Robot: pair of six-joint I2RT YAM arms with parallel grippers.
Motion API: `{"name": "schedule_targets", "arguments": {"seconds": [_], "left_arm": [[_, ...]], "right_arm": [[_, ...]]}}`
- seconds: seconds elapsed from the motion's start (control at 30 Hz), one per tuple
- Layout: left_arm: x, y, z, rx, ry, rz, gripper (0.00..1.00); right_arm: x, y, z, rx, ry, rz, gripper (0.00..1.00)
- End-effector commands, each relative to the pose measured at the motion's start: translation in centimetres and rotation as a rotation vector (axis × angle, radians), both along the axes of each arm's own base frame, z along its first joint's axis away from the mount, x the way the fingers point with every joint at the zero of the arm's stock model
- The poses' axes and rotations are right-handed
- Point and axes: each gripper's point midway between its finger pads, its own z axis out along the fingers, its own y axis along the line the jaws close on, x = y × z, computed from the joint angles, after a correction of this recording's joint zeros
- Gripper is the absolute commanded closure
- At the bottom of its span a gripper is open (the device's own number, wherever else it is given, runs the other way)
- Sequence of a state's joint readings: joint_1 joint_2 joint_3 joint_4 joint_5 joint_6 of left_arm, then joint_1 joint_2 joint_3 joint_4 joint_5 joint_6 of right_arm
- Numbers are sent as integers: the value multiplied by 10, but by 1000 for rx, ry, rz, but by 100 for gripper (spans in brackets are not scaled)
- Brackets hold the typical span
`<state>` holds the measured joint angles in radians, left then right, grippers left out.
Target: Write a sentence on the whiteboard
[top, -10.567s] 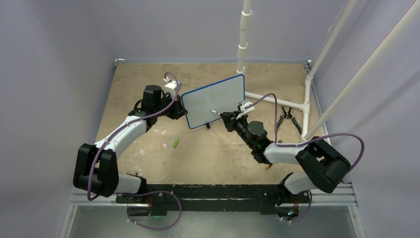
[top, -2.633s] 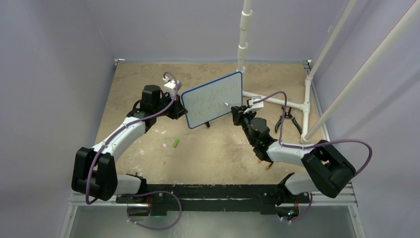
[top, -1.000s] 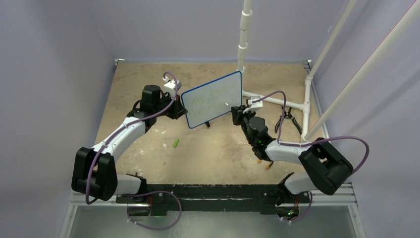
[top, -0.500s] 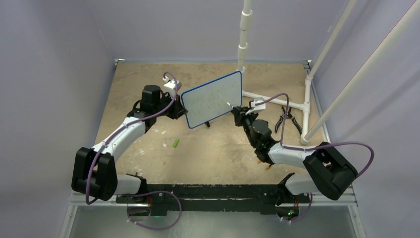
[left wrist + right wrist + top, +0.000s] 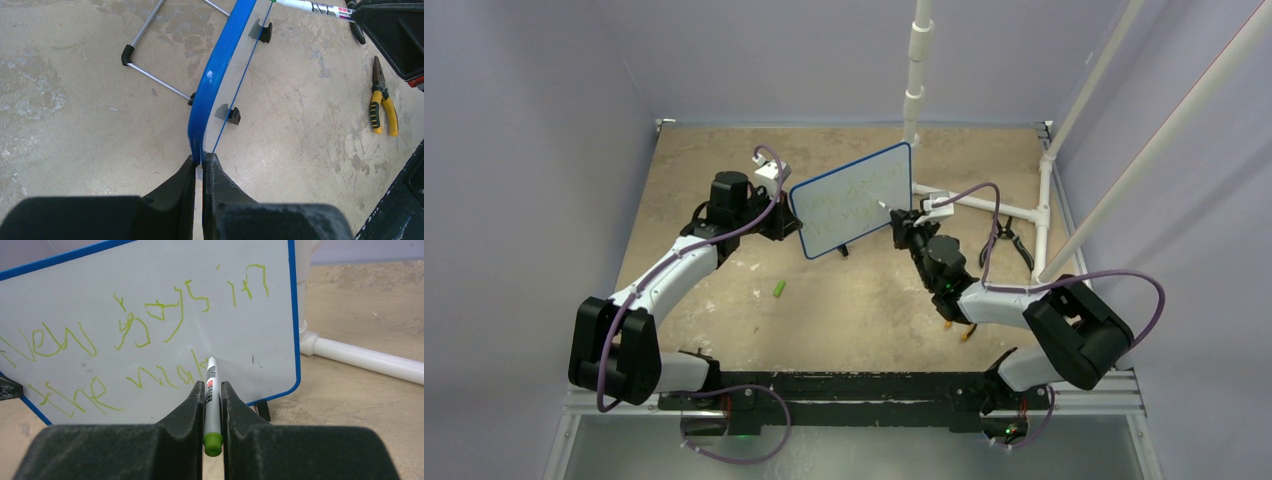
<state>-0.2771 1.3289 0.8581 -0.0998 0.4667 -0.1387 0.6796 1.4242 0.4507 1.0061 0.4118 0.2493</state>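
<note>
Top view: the whiteboard (image 5: 856, 200) stands tilted on the table near the middle, its face turned toward the right arm. The left gripper (image 5: 786, 222) meets the board's left edge. The right gripper (image 5: 902, 222) sits just off the board's lower right part and holds a marker (image 5: 886, 210) whose tip reaches the face. A small green cap (image 5: 779, 288) lies on the table, well in front of the board's left corner.

Left wrist view: the left gripper's jaws are pinched shut on the thin blue frame, so the board is seen edge-on, running away from the camera. Two black feet (image 5: 232, 115) rest on the table below the board. Yellow-handled pliers (image 5: 380, 97) lie on the table beyond the board's face side.

Right wrist view: the right gripper's jaws are closed snugly around the marker barrel. The marker's long axis points straight away from the camera at the board, roughly square to its face. The tip seems to touch the board, though contact is hard to confirm. It sits at the end of the second row of the sentence (image 5: 132, 325) (green handwriting, perhaps "New days in / the mak"). Blank white space lies to the right of the tip, toward the board's right edge. Judging from this, the next stroke would run that way, and the writing falls to the right arm.
</note>
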Motion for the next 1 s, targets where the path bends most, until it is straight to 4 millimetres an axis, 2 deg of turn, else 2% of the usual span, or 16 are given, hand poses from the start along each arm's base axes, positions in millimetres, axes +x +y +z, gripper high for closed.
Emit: {"name": "schedule_targets", "arguments": {"seconds": [0.0,0.3,0.5,0.6,0.83,0.97], "left_arm": [[4,-5,16,-26,-45,-10,100],[4,-4,17,-24,-47,-8,100],[4,-4,18,-25,-49,-8,100],[4,-4,19,-24,-51,-6,100],[4,-4,19,-25,-52,-6,100],[4,-4,19,-23,-53,-5,100]], "right_arm": [[12,0,22,30,-59,-38,100],[6,-10,-5,12,34,-70,100],[8,-6,-11,11,54,-67,100],[7,-7,-6,17,40,-64,100],[-2,-10,32,78,-53,-37,100],[-1,-9,41,85,-75,-39,100]]}}
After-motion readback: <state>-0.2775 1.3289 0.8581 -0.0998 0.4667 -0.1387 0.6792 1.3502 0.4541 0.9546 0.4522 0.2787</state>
